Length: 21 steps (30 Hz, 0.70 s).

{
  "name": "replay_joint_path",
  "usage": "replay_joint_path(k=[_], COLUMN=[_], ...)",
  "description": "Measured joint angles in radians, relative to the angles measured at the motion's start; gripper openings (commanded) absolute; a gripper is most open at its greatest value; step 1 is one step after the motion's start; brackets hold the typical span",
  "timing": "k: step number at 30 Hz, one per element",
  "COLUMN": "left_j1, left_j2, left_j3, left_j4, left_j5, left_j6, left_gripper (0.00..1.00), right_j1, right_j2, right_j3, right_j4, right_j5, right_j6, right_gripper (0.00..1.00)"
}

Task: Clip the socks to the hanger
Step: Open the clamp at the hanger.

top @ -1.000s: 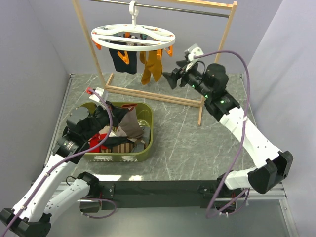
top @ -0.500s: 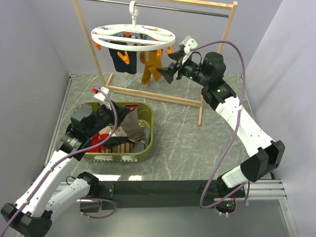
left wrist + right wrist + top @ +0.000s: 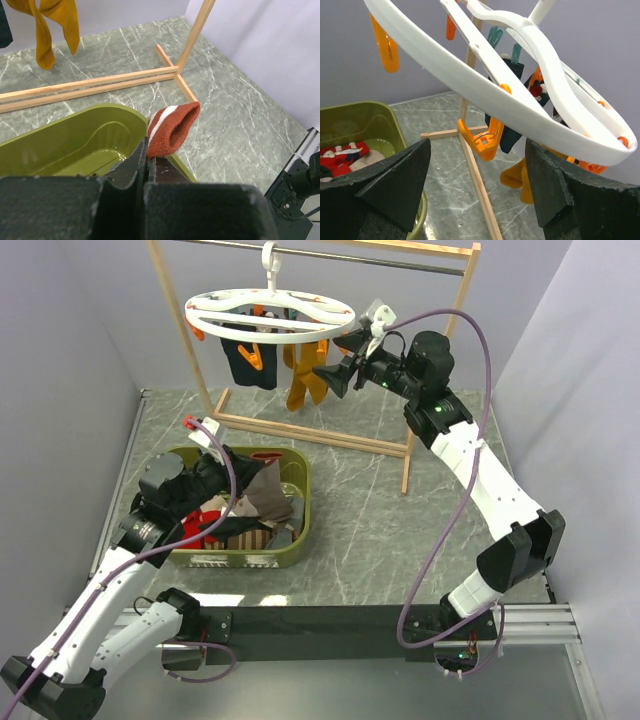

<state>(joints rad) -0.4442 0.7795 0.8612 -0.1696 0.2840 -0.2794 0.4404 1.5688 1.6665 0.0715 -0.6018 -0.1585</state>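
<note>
Left gripper point(image 3: 146, 167), high over the right part of the bin point(image 3: 300, 530), is clamped on a sock point(image 3: 172, 127): its jaws meet on the dark red cuff with white stripes. From the left wrist, the cuff sticks up and to the right past the fingertips, above the bin's right rim. In the top view the gripper is held above the heap of clothes in the bin, and taupe fabric point(image 3: 263, 490) lies just right of it; how much of the sock is lifted cannot be told.

Right gripper point(image 3: 333, 375) is raised at the far side of the table point(image 3: 390, 520), just below the right end of the hanger point(image 3: 300, 331). Its fingers point(image 3: 395, 185) are spread wide. From the right wrist, an orange clip point(image 3: 482, 142) hangs from the near rim of the white ring between the two fingers; whether either finger touches it cannot be told.

Hanger: hooked on the top bar of the wooden rack point(image 3: 310, 432), far centre. A navy sock point(image 3: 245, 360) and mustard socks point(image 3: 305, 380) hang from its clips, the mustard pair just left of the right gripper. The bin is on the table, near and left of the rack's base.
</note>
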Motion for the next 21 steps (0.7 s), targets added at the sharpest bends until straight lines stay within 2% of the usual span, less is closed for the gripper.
replay_joint_path(k=[5, 21], left_j1=[0.003, 0.005], left_j2=[-0.004, 0.006], left_j3=[0.000, 0.000], left_j4=[0.000, 0.007], left_j5=[0.007, 0.033], left_j6=[0.001, -0.007], left_gripper=[0.01, 0.01], right_j1=[-0.016, -0.027], right_j2=[0.028, 0.066], right_j3=[0.050, 0.067], right_j4=[-0.004, 0.051], right_j5=[-0.036, -0.092], right_j6=[0.000, 0.039], right_gripper=[0.79, 0.71])
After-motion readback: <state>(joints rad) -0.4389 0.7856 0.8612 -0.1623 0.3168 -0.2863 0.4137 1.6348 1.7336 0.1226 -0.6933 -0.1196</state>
